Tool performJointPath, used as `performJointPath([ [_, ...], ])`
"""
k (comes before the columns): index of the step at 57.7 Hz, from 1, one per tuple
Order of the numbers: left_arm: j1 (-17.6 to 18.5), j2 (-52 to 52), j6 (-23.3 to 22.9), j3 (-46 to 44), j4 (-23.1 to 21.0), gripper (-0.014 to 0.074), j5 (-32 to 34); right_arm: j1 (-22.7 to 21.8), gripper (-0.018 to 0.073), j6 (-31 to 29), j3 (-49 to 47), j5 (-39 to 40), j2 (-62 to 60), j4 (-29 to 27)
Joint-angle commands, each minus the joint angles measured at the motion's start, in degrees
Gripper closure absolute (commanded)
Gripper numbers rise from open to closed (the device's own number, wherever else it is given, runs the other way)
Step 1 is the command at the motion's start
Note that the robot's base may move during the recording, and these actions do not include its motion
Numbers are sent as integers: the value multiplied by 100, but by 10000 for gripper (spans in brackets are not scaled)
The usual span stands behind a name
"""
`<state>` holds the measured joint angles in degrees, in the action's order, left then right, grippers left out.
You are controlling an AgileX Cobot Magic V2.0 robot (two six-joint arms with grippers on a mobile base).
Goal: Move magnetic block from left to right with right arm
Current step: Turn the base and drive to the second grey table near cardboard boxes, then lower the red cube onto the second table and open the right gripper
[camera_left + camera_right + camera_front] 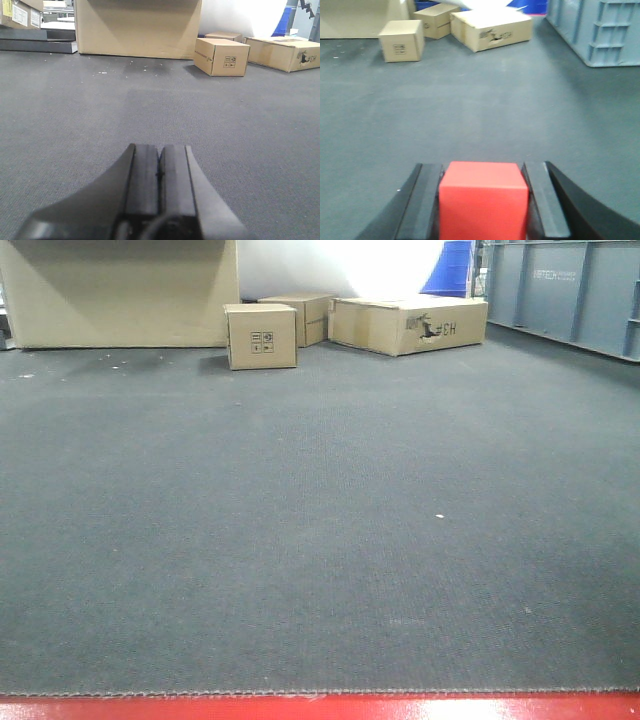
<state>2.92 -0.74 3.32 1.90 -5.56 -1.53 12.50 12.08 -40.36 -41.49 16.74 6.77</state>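
My right jaws grip the block (483, 200) by two sides; my left jaws are pressed together, empty. Its faces look smooth: if I swing quickly, it may slip and fall short of the right.

Grey carpet (320, 540) bearing cardboard boxes (261, 336)

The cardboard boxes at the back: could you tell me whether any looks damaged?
The wide flat box has a dark ragged tear on its front face, beside the printing. The small box looks intact.
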Motion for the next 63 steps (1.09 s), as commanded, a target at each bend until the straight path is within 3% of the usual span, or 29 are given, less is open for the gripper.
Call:
performJointPath([
  [1,1,-71,-34,50,-27,722,479,-25,335,-481,-424,404,549,-464],
  [12,1,-71,-34,50,-27,722,479,10,335,-2075,-1316,57,2045,-2170],
  [18,1,-71,-34,50,-27,722,479,226,335,-2576,-1771,-84,2863,-2717],
  [32,1,-71,-34,50,-27,722,479,1073,335,-2747,-2660,-179,4609,-2717],
  [43,1,-71,-34,50,-27,722,479,1665,335,-2741,-3282,-98,6057,-2391],
  [63,1,-71,-34,50,-27,722,479,1885,335,-2720,-4122,-19,8057,-2169],
])
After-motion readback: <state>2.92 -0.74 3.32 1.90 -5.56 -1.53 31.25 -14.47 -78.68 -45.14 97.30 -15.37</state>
